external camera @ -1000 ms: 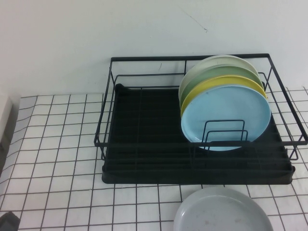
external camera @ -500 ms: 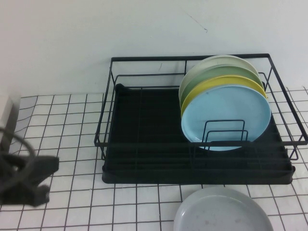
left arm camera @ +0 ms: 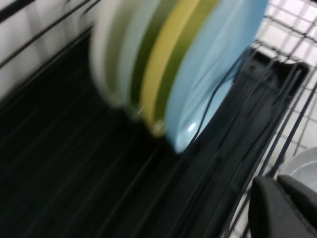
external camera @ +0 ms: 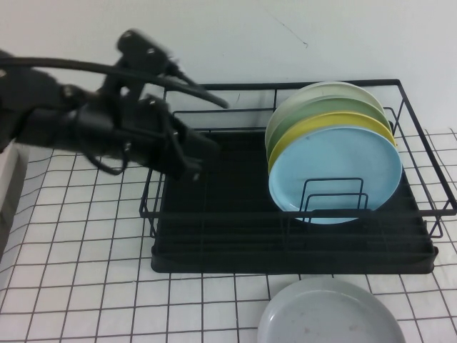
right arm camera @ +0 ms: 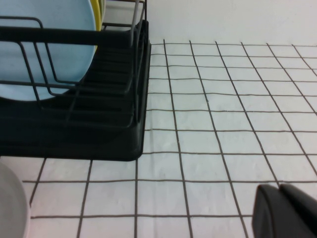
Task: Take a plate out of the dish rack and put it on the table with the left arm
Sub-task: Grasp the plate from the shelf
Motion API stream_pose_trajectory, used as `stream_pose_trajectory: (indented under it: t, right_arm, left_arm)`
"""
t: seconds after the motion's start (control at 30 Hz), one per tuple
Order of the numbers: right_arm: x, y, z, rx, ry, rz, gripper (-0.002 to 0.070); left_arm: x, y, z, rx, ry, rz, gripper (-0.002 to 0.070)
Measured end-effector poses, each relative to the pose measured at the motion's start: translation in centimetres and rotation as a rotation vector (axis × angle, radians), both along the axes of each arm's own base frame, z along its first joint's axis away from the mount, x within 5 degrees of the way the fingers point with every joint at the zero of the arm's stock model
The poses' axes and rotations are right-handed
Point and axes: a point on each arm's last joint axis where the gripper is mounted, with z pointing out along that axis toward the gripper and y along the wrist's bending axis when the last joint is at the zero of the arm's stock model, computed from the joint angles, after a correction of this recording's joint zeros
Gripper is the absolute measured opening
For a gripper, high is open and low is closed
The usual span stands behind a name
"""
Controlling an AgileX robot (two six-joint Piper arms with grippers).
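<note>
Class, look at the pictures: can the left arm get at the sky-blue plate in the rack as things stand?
Probably yes. The left gripper, shut, hangs over the dish rack's bare left half; nothing stands between it and the plate, frontmost in the stack. The right gripper sits low by the table.

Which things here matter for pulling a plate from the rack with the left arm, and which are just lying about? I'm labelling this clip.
In the job:
- sky-blue plate, front of the stack
- dish rack
- table
- left gripper, shut, over the rack's left end

Lying about:
- yellow plate
- green plate
- grey plate on the table
- right gripper, low over the table
</note>
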Motion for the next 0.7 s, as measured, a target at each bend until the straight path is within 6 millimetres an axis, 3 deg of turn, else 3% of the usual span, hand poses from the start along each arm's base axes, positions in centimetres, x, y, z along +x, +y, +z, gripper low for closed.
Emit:
stream_pose_trajectory:
  t: [0.23,0.47,0.7]
  right_arm:
    - [0.0,0.0,0.0,0.000,0.000,0.000,-0.0001]
    - [0.0,0.0,0.0,0.000,0.000,0.000,-0.0001]
    - [0.0,0.0,0.0,0.000,0.000,0.000,-0.0001]
  left_arm:
    - [4.8,-5.3,-0.1,0.004,-0.129,-0.278,0.0032]
    - [8.7,-8.3,-1.9,0.026,-0.180,-0.386,0.0333]
    - [8.8,-10.2,-3.6,0.062,-0.247,-0.491,0.0339]
